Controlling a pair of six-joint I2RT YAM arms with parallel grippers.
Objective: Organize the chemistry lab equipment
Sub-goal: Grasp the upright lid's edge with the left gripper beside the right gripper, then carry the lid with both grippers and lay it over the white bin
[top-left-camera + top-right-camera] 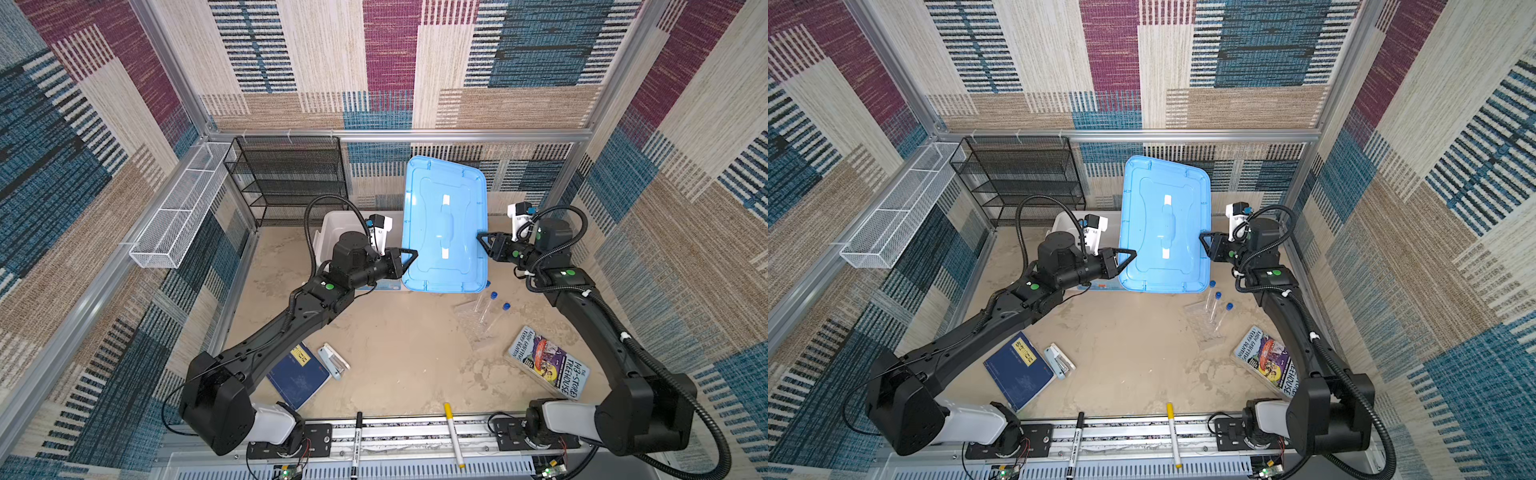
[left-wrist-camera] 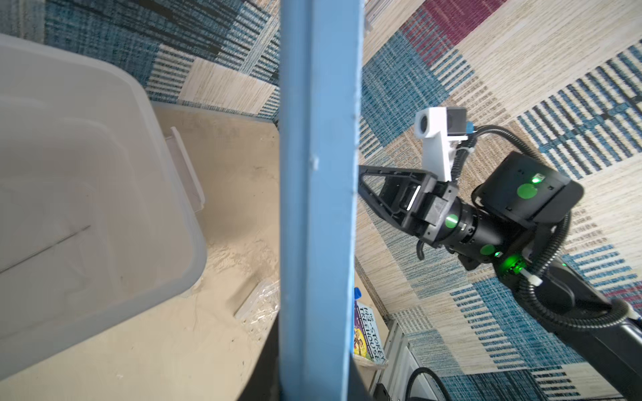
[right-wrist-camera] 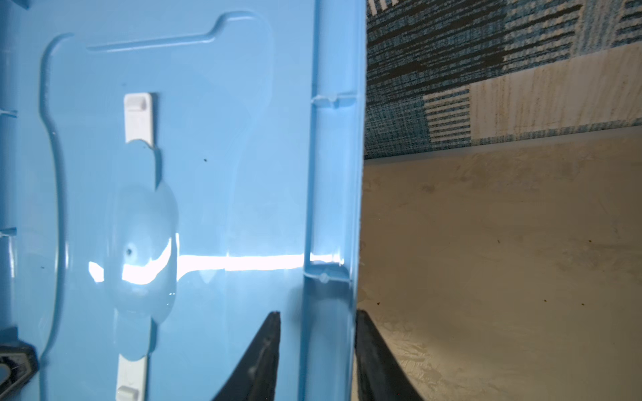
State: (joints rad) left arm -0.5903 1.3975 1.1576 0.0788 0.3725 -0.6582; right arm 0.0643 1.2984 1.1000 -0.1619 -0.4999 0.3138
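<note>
- I am working a blue lid [image 1: 1165, 224] between both arms: my left gripper [image 1: 1130, 254] is meeting its left edge, my right gripper [image 1: 1204, 239] its right edge.
- The lid is hanging tilted by the right end of a white bin [image 1: 1064, 222].
- Three blue-capped test tubes [image 1: 1214, 308] are lying at a clear plastic rack [image 1: 1198, 324], in front of the lid.
- A dark blue book [image 1: 1019, 374] and a pale blue stapler [image 1: 1059, 362] are sitting together front left; a picture book [image 1: 1264, 359] is lying front right.
- A black marker [image 1: 1074, 444] and a yellow marker [image 1: 1173, 436] are resting across the front rail [image 1: 1121, 433].

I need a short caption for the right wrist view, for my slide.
Right gripper, jaws either side of the rim of the blue lid, beige table beyond.
</note>
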